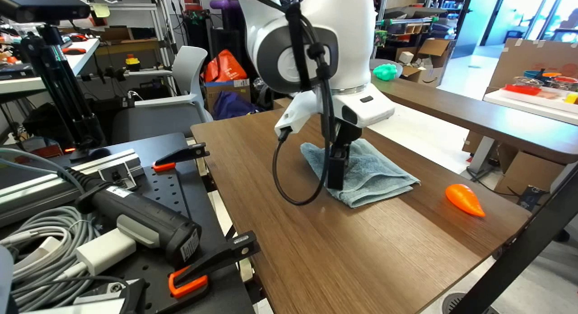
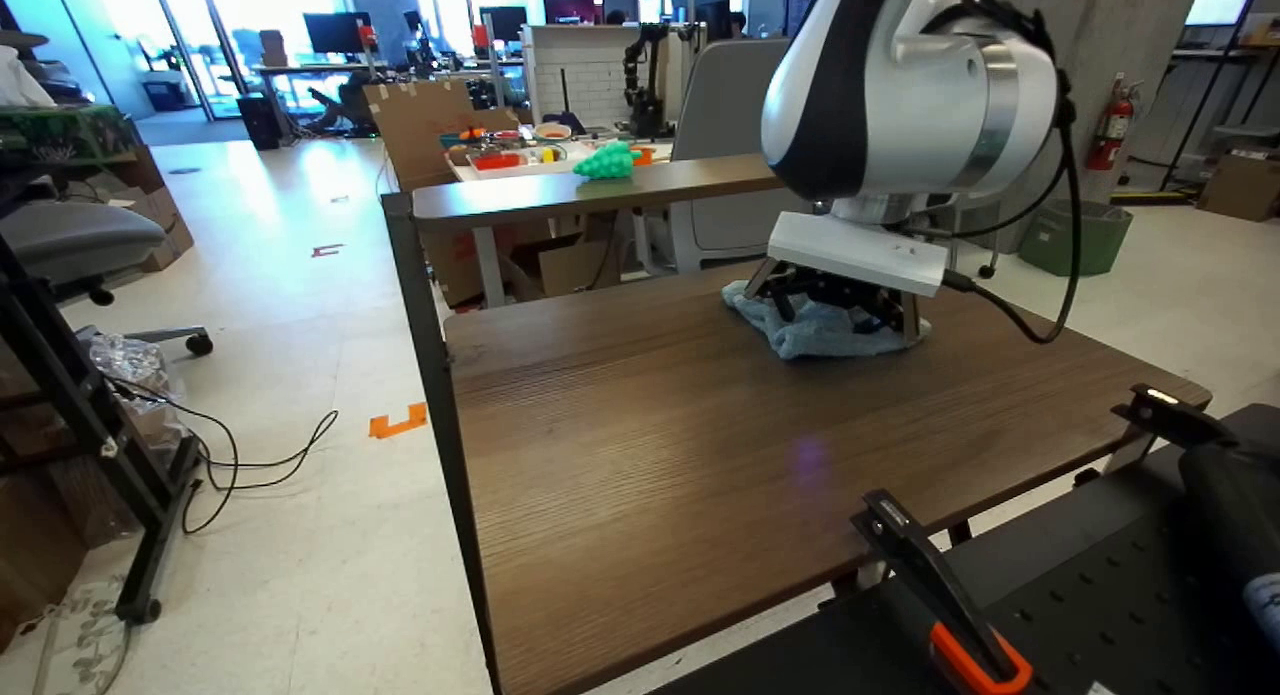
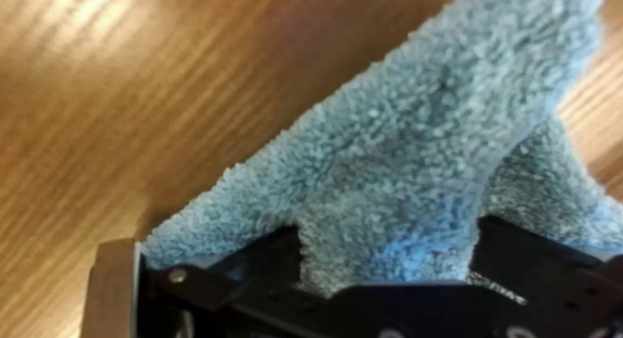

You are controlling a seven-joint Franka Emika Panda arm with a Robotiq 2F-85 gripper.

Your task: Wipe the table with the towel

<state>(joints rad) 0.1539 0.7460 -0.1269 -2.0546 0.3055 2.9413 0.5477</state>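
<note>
Your gripper [image 2: 835,320] has its fingers [image 2: 911,318] well apart over the blue towel [image 1: 379,176], which lies on the wood-grain table [image 1: 352,255], right of centre in both exterior views. In your wrist view the towel stretches from lower left to upper right; whether both fingertips touch it is hard to tell. An orange object [image 1: 465,199] sits lower right in an exterior view.

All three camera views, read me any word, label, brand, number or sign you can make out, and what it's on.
No text can be read.
Black handheld device: two pale labels, too small and blurred.
Black-and-orange clamp: small pale mark, unreadable.
Cardboard box: white label, too small.
Fire extinguisher: pale label, too small.
Towel: no lettering shows.
</note>
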